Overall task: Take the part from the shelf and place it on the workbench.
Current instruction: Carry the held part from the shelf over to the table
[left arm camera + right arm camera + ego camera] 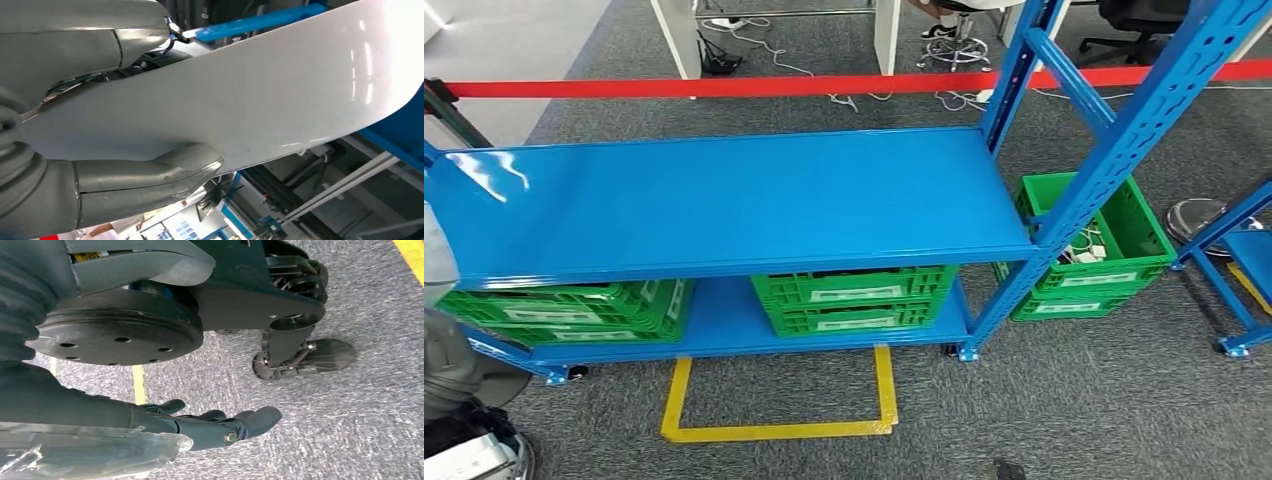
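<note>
White part [280, 95], a broad smooth curved panel, sits gripped in the left hand [100, 100], with the thick grey thumb [165, 170] pressed against one face and the hand's other grey cover on the opposite face. Right hand [215, 427] hangs over grey carpet [360, 430], holding nothing, its dark fingers [250, 421] extended and loosely apart.

Bright, even light; glare on shelf [724, 200]
</note>
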Available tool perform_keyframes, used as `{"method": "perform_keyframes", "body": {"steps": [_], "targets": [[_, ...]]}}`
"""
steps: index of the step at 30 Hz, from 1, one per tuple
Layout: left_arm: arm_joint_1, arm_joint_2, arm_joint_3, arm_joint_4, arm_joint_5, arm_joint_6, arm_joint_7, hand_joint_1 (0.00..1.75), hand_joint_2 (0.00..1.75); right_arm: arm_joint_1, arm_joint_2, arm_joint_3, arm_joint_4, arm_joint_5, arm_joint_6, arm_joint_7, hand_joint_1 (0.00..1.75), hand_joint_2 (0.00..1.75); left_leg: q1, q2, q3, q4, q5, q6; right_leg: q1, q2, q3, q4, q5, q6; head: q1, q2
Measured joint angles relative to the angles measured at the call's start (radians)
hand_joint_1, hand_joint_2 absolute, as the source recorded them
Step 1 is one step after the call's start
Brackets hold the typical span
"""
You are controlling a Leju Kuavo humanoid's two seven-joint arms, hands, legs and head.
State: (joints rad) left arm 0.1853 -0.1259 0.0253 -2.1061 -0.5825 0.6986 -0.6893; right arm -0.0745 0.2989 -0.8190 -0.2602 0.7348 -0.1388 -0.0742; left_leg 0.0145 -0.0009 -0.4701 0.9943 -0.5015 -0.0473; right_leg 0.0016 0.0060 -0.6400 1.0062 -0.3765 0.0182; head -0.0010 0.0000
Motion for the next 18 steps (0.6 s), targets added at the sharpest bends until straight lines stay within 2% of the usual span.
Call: {"method": "perform_keyframes", "body": {"steps": [1, 3, 4, 5, 6, 7, 8, 9, 10, 11, 12, 13, 14, 15, 16, 17, 18], "targets": [[-0.001, 0.0, 0.0, 0.0, 0.0, 0.0, 0.0, 1.75, 1.75, 0.0, 0.0, 0.0, 0.0, 0.0, 0.0, 0.0, 0.0, 1.75, -0.003, -0.002, 0.009, -0.024, -0.008, 0.008, 0.001, 0.0, -0.005, 0.0, 0.01, 0.005, 0.0, 0.0], [-0.002, 0.0, 0.0, 0.001, 0.004, 0.0, 0.0, 1.75, 1.75, 0.002, -0.001, 0.0, 0.0, 0.001, 0.001, 0.003, 0.0, 1.75, -0.006, 0.0, -0.004, -0.029, 0.002, 0.031, -0.003, 0.001, -0.012, -0.002, 0.023, 0.014, 0.0, 0.0], [-0.003, 0.0, 0.001, 0.002, 0.006, 0.0, 0.0, 1.75, 1.75, 0.003, -0.001, 0.0, 0.0, 0.001, 0.001, 0.004, 0.0, 1.75, -0.007, 0.002, -0.012, -0.028, 0.011, 0.041, -0.005, 0.0, -0.018, 0.006, 0.008, 0.019, 0.001, 0.0], [-0.004, 0.0, 0.001, 0.003, 0.007, 0.0, 0.0, 1.75, 1.75, 0.005, -0.001, 0.0, 0.0, 0.001, 0.002, 0.006, 0.0, 1.75, -0.006, 0.003, -0.022, -0.029, 0.021, 0.05, -0.007, 0.0, -0.029, 0.031, -0.025, 0.024, 0.002, 0.0], [-0.005, 0.0, 0.001, 0.004, 0.007, 0.0, 0.0, 1.75, 1.75, 0.005, -0.001, 0.0, 0.0, 0.001, 0.002, 0.007, 0.0, 1.75, -0.006, 0.005, -0.034, -0.029, 0.032, 0.056, -0.007, -0.001, -0.044, 0.079, -0.076, 0.028, 0.004, 0.0], [-0.005, 0.0, 0.002, 0.004, 0.007, 0.0, 0.0, 1.75, 1.75, 0.005, -0.001, 0.0, 0.0, 0.002, 0.002, 0.008, 0.0, 1.75, -0.007, 0.005, -0.049, -0.029, 0.044, 0.06, -0.007, -0.001, -0.062, 0.144, -0.132, 0.03, 0.005, 0.0], [-0.005, 0.0, 0.002, 0.005, 0.007, 0.0, 0.0, 1.75, 1.75, 0.004, -0.001, 0.0, 0.0, 0.002, 0.002, 0.008, 0.0, 1.75, -0.009, 0.005, -0.065, -0.028, 0.057, 0.062, -0.007, -0.001, -0.075, 0.215, -0.175, 0.031, 0.006, 0.0], [-0.005, 0.0, 0.002, 0.006, 0.008, 0.0, 0.0, 1.75, 1.75, 0.003, -0.001, 0.0, 0.0, 0.002, 0.002, 0.008, 0.0, 1.75, -0.011, 0.005, -0.082, -0.028, 0.07, 0.063, -0.006, -0.001, -0.081, 0.272, -0.198, 0.031, 0.006, 0.0], [-0.005, 0.0, 0.002, 0.006, 0.008, 0.0, 0.0, 1.75, 1.75, 0.003, -0.002, 0.0, 0.0, 0.002, 0.002, 0.008, 0.0, 1.75, -0.012, 0.005, -0.099, -0.027, 0.082, 0.062, -0.005, -0.001, -0.073, 0.3, -0.194, 0.029, 0.006, 0.0], [-0.005, 0.0, 0.002, 0.007, 0.008, 0.0, 0.0, 1.75, 1.75, 0.003, -0.002, 0.0, 0.0, 0.002, 0.002, 0.008, 0.0, 1.75, -0.013, 0.005, -0.114, -0.027, 0.094, 0.062, -0.003, -0.001, -0.05, 0.296, -0.172, 0.025, 0.006, 0.0], [-0.005, 0.0, 0.002, 0.007, 0.008, 0.0, 0.0, 1.75, 1.75, 0.003, -0.002, 0.0, 0.0, 0.002, 0.002, 0.008, 0.0, 1.75, -0.014, 0.005, -0.127, -0.027, 0.104, 0.06, -0.001, -0.001, -0.008, 0.254, -0.142, 0.02, 0.006, 0.0], [-0.005, 0.0, 0.002, 0.007, 0.008, 0.0, 0.0, 1.75, 1.75, 0.002, -0.002, 0.0, 0.0, 0.002, 0.002, 0.009, 0.0, 1.75, -0.015, 0.005, -0.137, -0.026, 0.115, 0.059, 0.003, -0.001, 0.049, 0.186, -0.123, 0.012, 0.005, 0.0], [-0.005, 0.0, 0.003, 0.007, 0.008, 0.0, 0.0, 1.75, 1.75, 0.0, -0.002, 0.0, 0.0, 0.002, 0.002, 0.01, 0.0, 1.75, -0.016, 0.005, -0.145, -0.026, 0.124, 0.055, 0.007, -0.001, 0.111, 0.102, -0.121, 0.003, 0.005, 0.0], [-0.005, 0.0, 0.003, 0.007, 0.008, 0.0, 0.0, 1.75, 1.75, -0.003, -0.003, 0.0, 0.0, 0.002, 0.003, 0.01, 0.0, 1.75, -0.015, 0.006, -0.15, -0.027, 0.134, 0.051, 0.011, -0.001, 0.162, 0.025, -0.13, -0.003, 0.005, 0.0], [-0.006, 0.0, 0.003, 0.007, 0.009, 0.0, 0.0, 1.75, 1.75, -0.005, -0.003, 0.0, 0.0, 0.002, 0.003, 0.011, 0.0, 1.75, -0.013, 0.008, -0.152, -0.03, 0.144, 0.046, 0.015, -0.001, 0.193, -0.028, -0.142, -0.007, 0.005, 0.0], [-0.006, 0.0, 0.004, 0.007, 0.009, 0.0, 0.0, 1.75, 1.75, -0.007, -0.003, 0.0, 0.0, 0.002, 0.003, 0.012, 0.0, 1.75, -0.011, 0.009, -0.154, -0.035, 0.155, 0.039, 0.019, 0.0, 0.205, -0.058, -0.146, -0.009, 0.005, 0.0], [-0.006, 0.0, 0.004, 0.007, 0.009, 0.0, 0.001, 1.75, 1.75, -0.008, -0.004, 0.0, 0.0, 0.003, 0.004, 0.013, 0.0, 1.75, -0.009, 0.01, -0.156, -0.041, 0.165, 0.032, 0.018, 0.0, 0.2, -0.069, -0.138, -0.01, 0.005, 0.0]]}}
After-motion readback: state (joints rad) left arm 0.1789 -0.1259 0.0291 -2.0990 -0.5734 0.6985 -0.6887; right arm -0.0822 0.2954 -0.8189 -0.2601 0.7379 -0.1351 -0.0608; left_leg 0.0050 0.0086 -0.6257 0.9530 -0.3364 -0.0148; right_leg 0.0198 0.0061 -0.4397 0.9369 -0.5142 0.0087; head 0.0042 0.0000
